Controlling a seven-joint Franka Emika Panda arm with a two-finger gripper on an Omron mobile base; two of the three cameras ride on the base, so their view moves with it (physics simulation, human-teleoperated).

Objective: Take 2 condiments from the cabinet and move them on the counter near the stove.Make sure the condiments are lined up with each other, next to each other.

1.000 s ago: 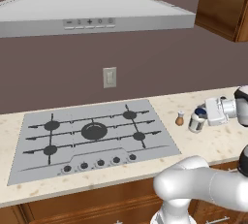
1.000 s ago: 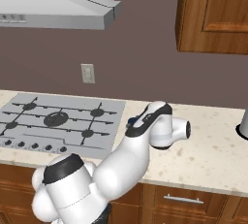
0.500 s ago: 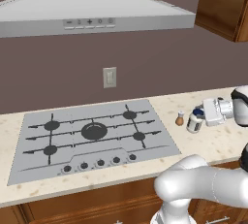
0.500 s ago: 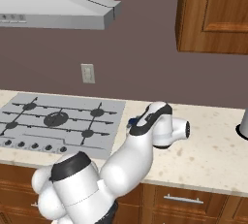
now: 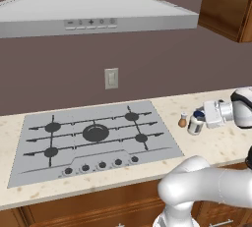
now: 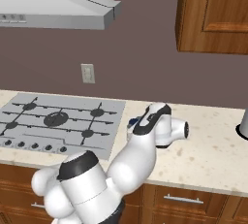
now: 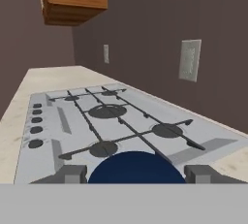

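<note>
The desk (image 5: 216, 145) was speckled beige stone, the stove (image 5: 93, 135) smooth matt grey, the cabinet (image 6: 213, 14) brown wood, the jar's lid (image 7: 136, 167) smooth dark blue.

No readable text, brand or number is to be found in any view. On the range hood (image 5: 93, 12) a row of small dark marks is seen on its front control strip, one of them shaped like a plus sign, but none can be read as a word or figure. The dark label on the white jar (image 5: 195, 123) is too small and blurred for any lettering to be made out. The knobs along the front of the stove (image 5: 93, 137) carry no legible markings, and the wall switch plate (image 5: 111, 78) is blank.
</note>
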